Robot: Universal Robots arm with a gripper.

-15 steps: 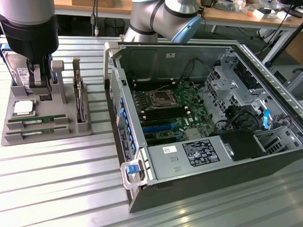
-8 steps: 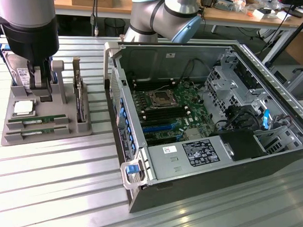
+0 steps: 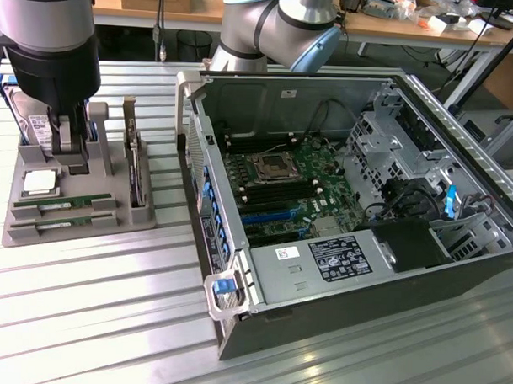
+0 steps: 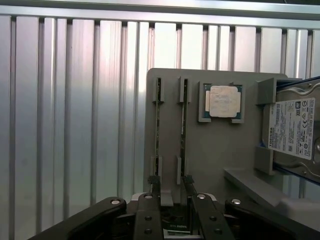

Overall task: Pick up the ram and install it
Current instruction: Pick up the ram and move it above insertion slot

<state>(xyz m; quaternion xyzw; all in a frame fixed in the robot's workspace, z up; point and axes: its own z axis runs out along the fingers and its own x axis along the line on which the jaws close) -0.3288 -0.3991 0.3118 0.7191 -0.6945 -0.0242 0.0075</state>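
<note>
Wrist view: gripper (image 4: 171, 197) hangs over the grey holder (image 4: 215, 150), fingers (image 4: 154, 192) partly open, nothing held. The ram (image 4: 184, 125) stands on edge in its slot, with a twin stick (image 4: 158, 125) just beside it. The open computer case (image 3: 260, 323) sits well apart.

Judgement: approach step. Centre the fingers across one stick's thin edge, clear of the twin and square to its length. Lift straight so the holder's clips do not bind.

Ribbed metal table (image 3: 92, 313) bears a grey holder (image 3: 123, 221) and open computer case (image 3: 362, 307).
</note>
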